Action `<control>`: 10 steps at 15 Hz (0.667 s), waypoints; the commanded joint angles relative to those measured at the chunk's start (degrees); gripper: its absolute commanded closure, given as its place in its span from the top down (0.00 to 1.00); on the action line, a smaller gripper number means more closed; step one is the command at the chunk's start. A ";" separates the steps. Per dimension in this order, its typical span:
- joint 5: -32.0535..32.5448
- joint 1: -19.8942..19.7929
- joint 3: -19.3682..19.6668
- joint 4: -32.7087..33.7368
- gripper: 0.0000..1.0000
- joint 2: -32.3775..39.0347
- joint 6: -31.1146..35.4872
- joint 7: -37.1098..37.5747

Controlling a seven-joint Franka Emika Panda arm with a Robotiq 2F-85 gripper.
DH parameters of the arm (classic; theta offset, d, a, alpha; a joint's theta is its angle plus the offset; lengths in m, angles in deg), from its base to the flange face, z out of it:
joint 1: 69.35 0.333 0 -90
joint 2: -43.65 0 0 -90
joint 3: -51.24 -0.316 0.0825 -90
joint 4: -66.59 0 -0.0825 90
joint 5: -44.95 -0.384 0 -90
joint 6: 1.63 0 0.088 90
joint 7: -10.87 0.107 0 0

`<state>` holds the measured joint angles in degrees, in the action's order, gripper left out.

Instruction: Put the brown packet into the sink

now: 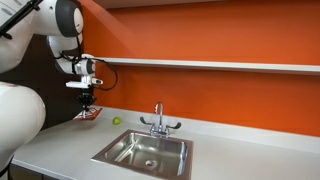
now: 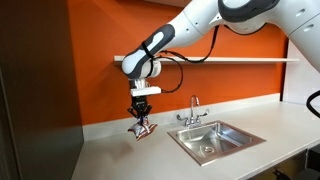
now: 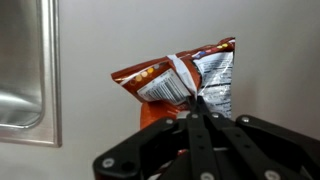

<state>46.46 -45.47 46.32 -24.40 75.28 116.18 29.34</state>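
The brown packet point(image 3: 180, 75) is reddish-brown with white and silver markings, crinkled, and pinched at its middle by my gripper point(image 3: 193, 103), which is shut on it. In both exterior views the gripper point(image 1: 88, 101) point(image 2: 142, 117) holds the packet point(image 1: 90, 114) point(image 2: 144, 129) well above the grey counter, against the orange wall. The sink point(image 1: 143, 151) point(image 2: 214, 138), a square steel basin with a central drain, lies to one side of the gripper, apart from it. Its rim shows at the left edge of the wrist view point(image 3: 48, 70).
A chrome two-handled faucet point(image 1: 158, 120) point(image 2: 193, 112) stands behind the sink. A tiny yellow-green ball point(image 1: 116, 121) lies on the counter between the packet and the faucet. A shelf point(image 1: 210, 64) runs along the orange wall above.
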 commanded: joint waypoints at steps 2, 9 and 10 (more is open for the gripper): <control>0.69 -3.59 0.82 -9.00 0.00 -7.95 0.55 2.71; 0.37 -9.22 2.75 -19.43 0.00 -16.59 1.50 3.98; 0.34 -10.02 3.00 -20.88 0.00 -17.82 1.60 4.14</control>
<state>46.45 -53.28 49.41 -39.02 63.03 116.46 31.24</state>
